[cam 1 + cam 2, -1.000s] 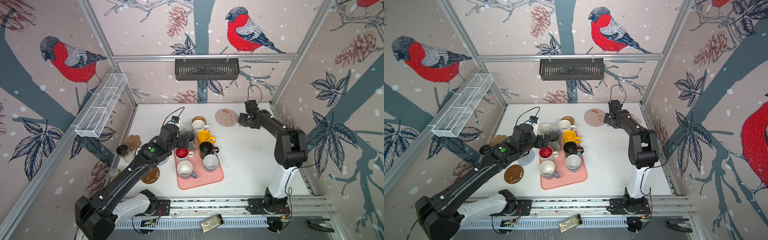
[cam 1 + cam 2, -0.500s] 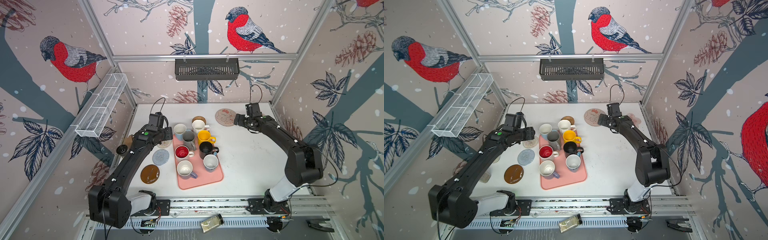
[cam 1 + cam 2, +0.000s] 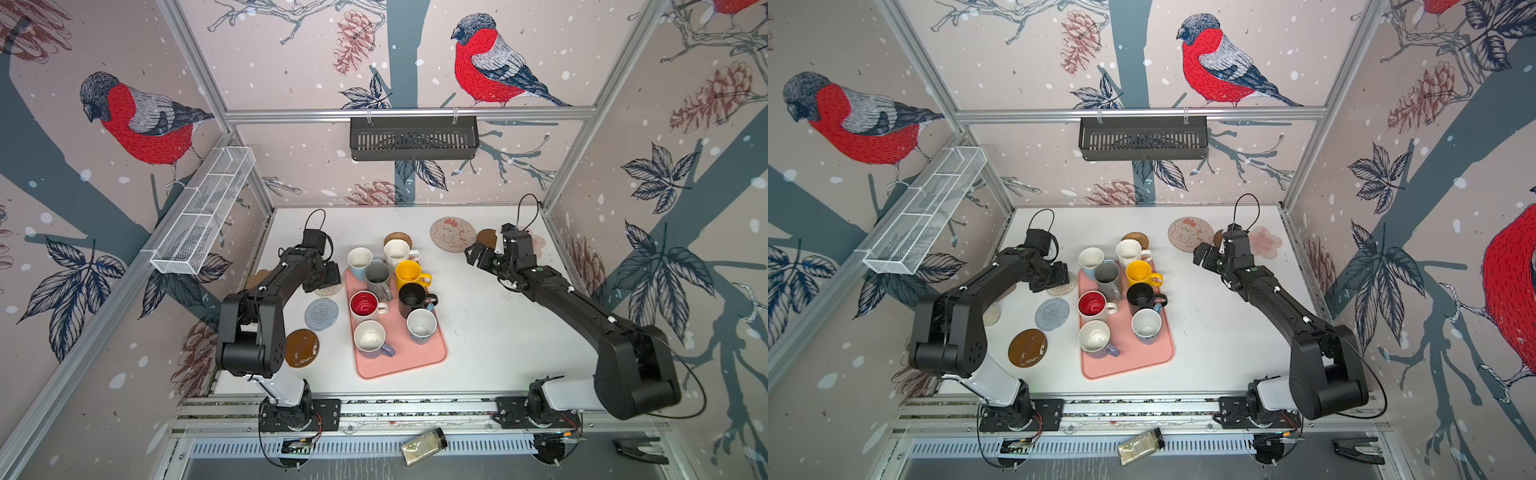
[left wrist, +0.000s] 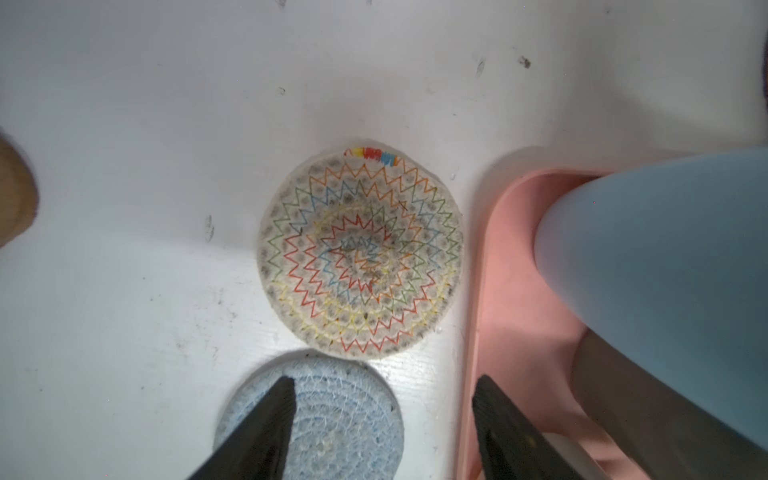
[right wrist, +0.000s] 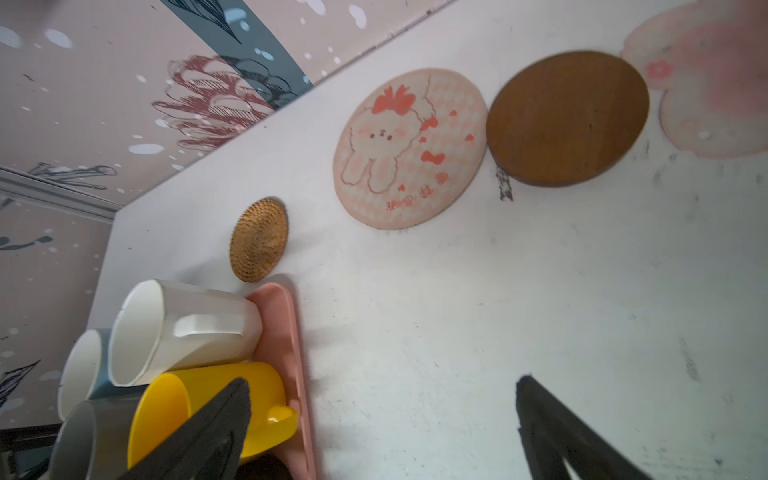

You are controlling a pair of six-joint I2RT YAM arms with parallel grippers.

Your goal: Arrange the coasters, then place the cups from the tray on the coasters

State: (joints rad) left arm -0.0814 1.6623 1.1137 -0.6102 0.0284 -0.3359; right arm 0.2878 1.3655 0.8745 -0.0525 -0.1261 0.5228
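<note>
Several cups stand on the pink tray (image 3: 415,357), among them light blue (image 3: 360,259), yellow (image 3: 409,272) and red-inside (image 3: 362,303). My left gripper (image 4: 382,390) is open and empty, low over the cream woven coaster (image 4: 360,253) and the blue-grey coaster (image 4: 332,419), left of the tray. A dark brown disc (image 3: 302,348) lies nearer the front. My right gripper (image 5: 382,395) is open and empty above bare table. Beyond it lie the pink cartoon coaster (image 5: 409,147), a second brown disc (image 5: 567,118), the pink flower (image 5: 715,91) and the rattan round (image 5: 258,240).
A tan paw-shaped mat (image 3: 261,276) shows partly behind the left arm. A spice jar (image 3: 424,446) lies on the front rail. A black basket (image 3: 413,137) hangs on the back wall and a white wire shelf (image 3: 203,216) on the left wall.
My left gripper has drawn back from over the tray's cups to the cream coaster, and its jaws have narrowed. My right gripper has pulled a little away from the far coasters.
</note>
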